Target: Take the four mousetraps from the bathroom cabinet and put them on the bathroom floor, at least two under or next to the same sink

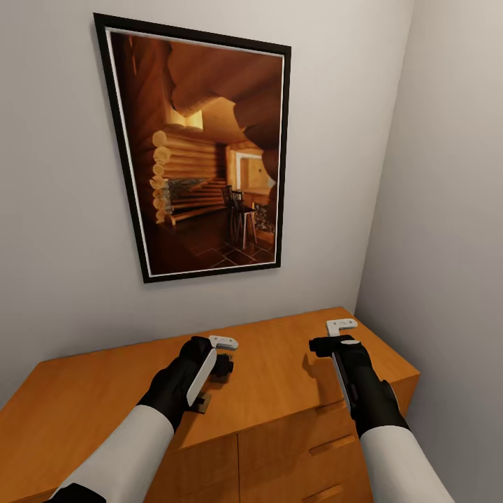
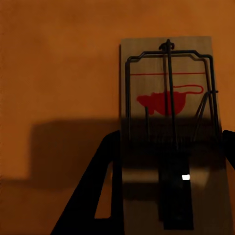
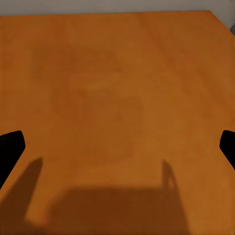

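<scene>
Head view: framed picture (image 1: pixel 199 150) above cabinet (image 1: pixel 279 391), left pincer (image 2: pixel 166 196) pinching mousetrap (image 2: pixel 169 98) (right pincer (image 3: pixel 117 147) spread).

Cabinet (image 1: pixel 279 363): orange-brown wood, smooth satin top with faint grain. Mousetrap (image 2: pixel 169 132): pale matt wooden board, dark metal wire parts, red printed mark. Left pincer (image 2: pixel 166 196): matt black.

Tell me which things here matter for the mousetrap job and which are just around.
For the job:
mousetrap, between the left gripper fingers
cabinet
right gripper, open over the cabinet top

Just around:
framed picture of a log cabin
walls
</scene>
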{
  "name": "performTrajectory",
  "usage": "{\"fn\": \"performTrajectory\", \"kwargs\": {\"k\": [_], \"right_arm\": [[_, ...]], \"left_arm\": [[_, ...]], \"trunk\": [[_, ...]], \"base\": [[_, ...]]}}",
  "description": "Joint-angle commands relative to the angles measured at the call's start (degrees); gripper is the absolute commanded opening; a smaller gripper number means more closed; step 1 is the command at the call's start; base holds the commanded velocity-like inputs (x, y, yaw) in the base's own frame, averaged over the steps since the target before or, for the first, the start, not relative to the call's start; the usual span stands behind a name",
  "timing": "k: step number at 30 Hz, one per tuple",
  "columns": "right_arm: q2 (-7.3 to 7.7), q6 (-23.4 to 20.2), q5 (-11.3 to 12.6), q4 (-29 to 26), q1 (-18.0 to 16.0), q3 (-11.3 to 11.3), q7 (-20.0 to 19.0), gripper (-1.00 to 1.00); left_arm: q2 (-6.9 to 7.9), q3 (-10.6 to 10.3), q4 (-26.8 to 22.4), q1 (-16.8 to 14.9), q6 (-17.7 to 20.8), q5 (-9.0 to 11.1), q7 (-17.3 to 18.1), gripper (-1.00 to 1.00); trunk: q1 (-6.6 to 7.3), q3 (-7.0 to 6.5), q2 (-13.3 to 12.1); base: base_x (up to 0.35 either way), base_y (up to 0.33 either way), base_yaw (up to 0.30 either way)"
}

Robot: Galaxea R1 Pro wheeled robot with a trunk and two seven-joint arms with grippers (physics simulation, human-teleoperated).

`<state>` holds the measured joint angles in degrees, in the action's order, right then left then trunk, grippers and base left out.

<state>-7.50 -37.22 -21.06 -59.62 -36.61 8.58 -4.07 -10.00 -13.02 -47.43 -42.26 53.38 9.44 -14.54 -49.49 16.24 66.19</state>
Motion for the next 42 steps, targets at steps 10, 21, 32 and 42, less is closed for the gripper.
{"fn": "performTrajectory", "kwargs": {"k": [10,21,32,42], "right_arm": [[-0.06,-0.22,-0.56,-0.1,-0.04,0.16,-0.42,1.0],[-0.06,-0.22,-0.56,-0.1,-0.04,0.17,-0.45,1.0],[-0.06,-0.22,-0.56,-0.06,-0.04,0.15,-0.49,1.0],[-0.06,-0.26,-0.56,-0.06,-0.04,0.12,-0.5,1.0]], "left_arm": [[0.0,-0.06,0.65,-0.02,0.32,-0.03,-0.62,-1.0],[0.0,-0.22,0.59,-0.02,0.33,0.02,-0.66,-1.0],[0.0,-0.36,0.54,-0.02,0.16,0.05,-0.73,-1.0],[0.0,-0.39,-0.79,-0.02,-0.37,0.13,-0.75,-1.0]], "trunk": [[-0.01,0.09,0.04],[1.09,-0.81,-1.97],[3.5,-2.78,-6.38],[5.7,-4.58,-10.39]], "base": [[0.0,0.0,0.0],[0.0,0.0,0.0],[0.0,0.0,0.0],[0.0,0.0,0.0]]}}
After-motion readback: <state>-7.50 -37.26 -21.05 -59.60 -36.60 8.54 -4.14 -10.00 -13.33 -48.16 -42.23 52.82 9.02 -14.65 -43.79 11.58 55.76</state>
